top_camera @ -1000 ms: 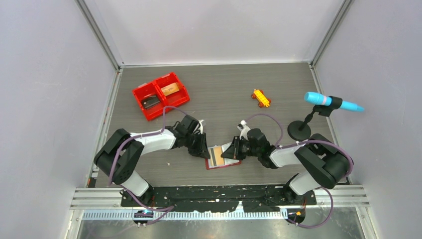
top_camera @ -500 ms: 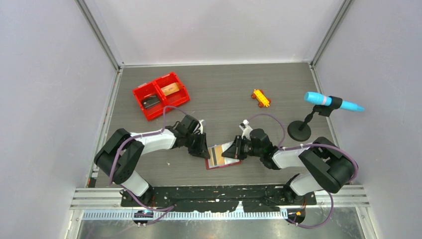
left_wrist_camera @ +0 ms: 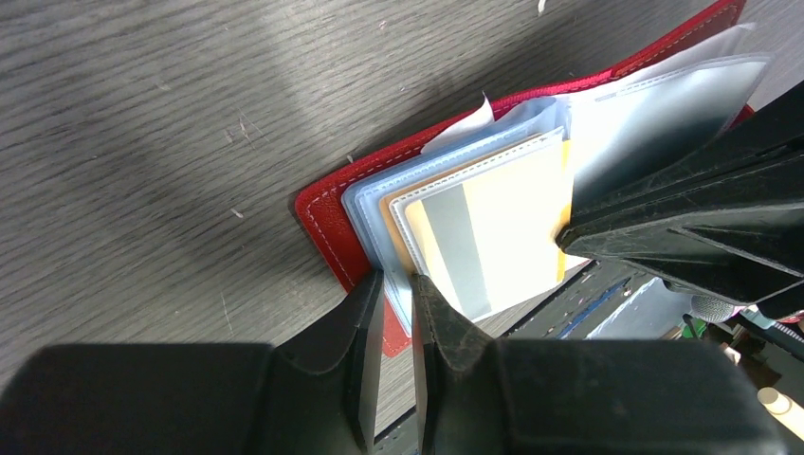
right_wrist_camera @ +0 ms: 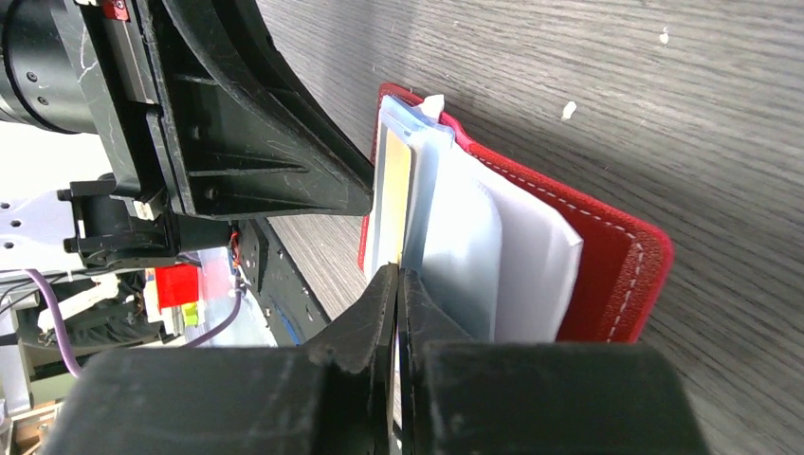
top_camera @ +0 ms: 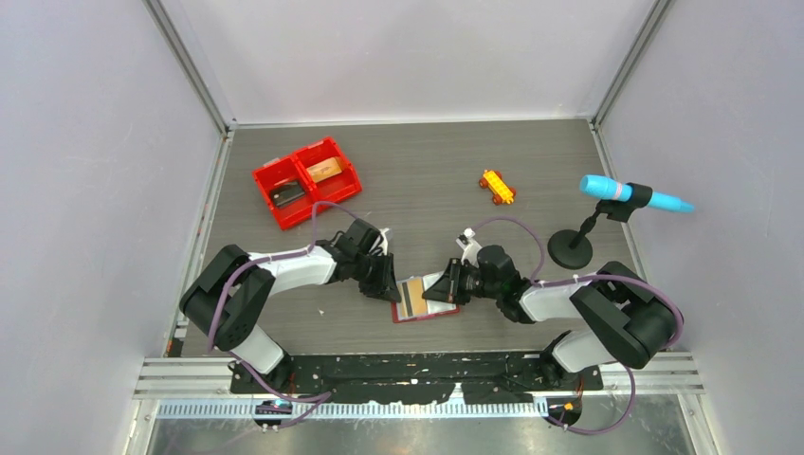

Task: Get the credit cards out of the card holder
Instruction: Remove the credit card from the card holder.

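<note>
The open card holder (top_camera: pixel 424 305) lies near centre. The left gripper (left_wrist_camera: pixel 391 284) pinches its sleeve edge; the right gripper (right_wrist_camera: pixel 398 280) grips the yellow card (left_wrist_camera: pixel 502 227). Pull rightward, anchoring left.

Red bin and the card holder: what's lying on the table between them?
In the top view, only the left arm's wrist and its pincer cross the stretch between the red bin and the card holder; otherwise it is bare tabletop.

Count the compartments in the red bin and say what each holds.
2. The red bin has a left compartment holding a dark object and a right one holding a tan object.
</note>
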`<state>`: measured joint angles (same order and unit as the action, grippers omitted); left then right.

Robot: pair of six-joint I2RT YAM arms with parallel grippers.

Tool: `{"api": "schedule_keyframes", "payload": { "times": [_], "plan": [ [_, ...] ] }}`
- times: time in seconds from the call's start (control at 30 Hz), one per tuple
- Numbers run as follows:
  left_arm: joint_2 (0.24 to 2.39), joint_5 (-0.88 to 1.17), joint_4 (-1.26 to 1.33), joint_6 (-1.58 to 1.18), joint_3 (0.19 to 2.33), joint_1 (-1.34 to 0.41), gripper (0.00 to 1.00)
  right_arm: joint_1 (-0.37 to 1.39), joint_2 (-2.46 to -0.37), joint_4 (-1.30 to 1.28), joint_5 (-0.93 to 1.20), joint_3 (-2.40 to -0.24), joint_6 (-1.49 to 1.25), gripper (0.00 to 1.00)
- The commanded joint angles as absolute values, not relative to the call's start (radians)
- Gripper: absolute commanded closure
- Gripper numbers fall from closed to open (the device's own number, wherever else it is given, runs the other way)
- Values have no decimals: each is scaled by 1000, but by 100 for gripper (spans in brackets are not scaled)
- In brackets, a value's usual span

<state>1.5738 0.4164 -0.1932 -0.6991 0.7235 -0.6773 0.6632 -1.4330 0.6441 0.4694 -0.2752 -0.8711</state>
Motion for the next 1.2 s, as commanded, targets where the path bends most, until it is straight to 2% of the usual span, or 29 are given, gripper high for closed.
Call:
{"api": "schedule_keyframes", "payload": {
  "times": [0.0,0.23,0.63,1.0,1.17],
  "plan": [
    [1601,349,-229,-690,709,-693,81,660,-1413,724,486,-263,-890,95],
    [1613,347,-226,-690,706,-694,81,660,-1383,716,481,-253,-892,95],
    [1618,345,-219,-690,698,-693,81,650,-1264,557,420,-237,-832,95],
    [1613,355,-208,-696,695,-694,81,638,-1194,561,442,-219,-851,95],
    [1600,368,-211,-696,700,-694,80,636,-1096,386,376,-240,-815,95]
  ]
}}
